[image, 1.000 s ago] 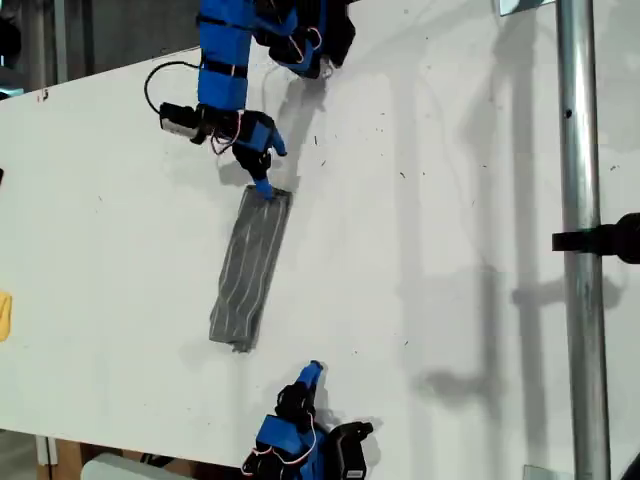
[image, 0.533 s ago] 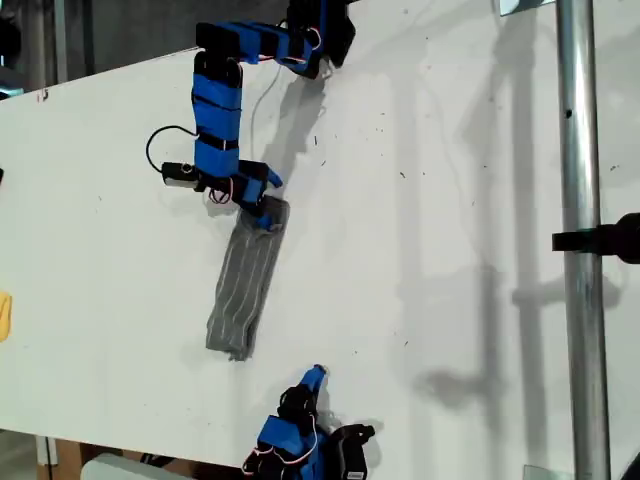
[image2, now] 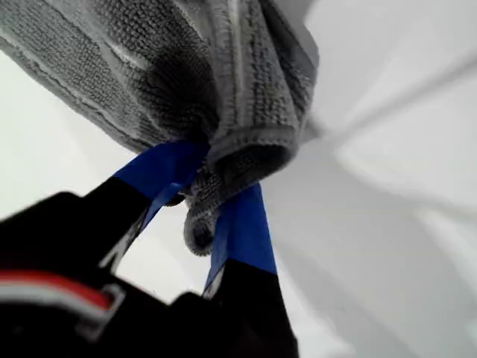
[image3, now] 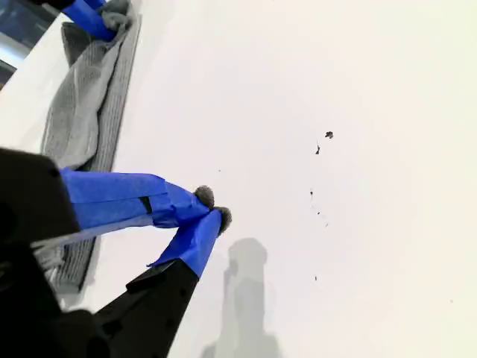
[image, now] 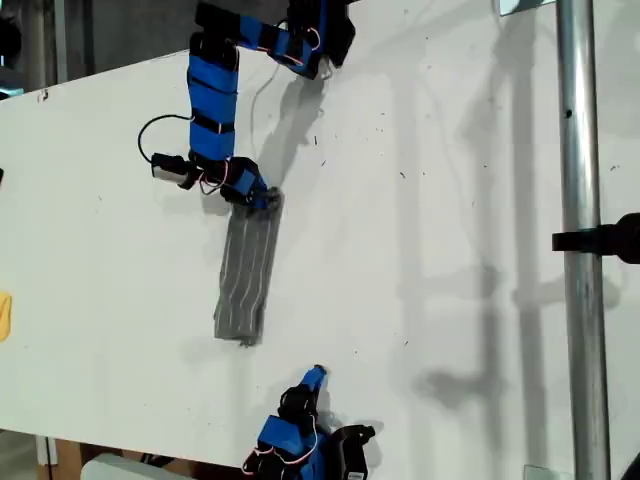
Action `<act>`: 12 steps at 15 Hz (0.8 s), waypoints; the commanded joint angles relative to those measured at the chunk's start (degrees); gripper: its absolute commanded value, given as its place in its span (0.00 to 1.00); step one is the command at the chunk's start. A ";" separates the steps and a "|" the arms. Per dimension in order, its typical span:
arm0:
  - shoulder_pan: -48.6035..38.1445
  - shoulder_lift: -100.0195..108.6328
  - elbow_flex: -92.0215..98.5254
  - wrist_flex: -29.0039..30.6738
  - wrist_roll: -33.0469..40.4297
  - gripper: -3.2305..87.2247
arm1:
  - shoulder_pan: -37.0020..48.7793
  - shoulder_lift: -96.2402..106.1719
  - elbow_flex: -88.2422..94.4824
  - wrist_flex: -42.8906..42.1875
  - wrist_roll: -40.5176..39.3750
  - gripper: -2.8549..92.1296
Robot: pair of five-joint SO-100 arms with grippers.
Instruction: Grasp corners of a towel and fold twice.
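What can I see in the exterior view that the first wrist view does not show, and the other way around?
Only the exterior view shows the whole towel folded into a long narrow strip on the white table, my second claw resting apart from it, a metal pole, and a small yellow object at that view's left edge.

Only the first wrist view shows the close detail: the bunched towel edge pinched between the blue fingers.

Both show my first claw shut on one end of the towel, above the white table.
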 commanded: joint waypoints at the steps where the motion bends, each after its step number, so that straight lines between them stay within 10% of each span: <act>1: -0.35 0.35 -0.18 -1.14 1.05 0.01 | -1.23 27.16 13.45 10.02 1.58 0.03; 6: -0.79 0.35 -0.09 -3.25 2.55 0.01 | -6.68 66.45 15.82 45.53 9.93 0.03; 12: -0.88 0.35 1.05 -3.96 3.08 0.01 | -2.99 19.95 -3.25 -3.43 1.23 0.08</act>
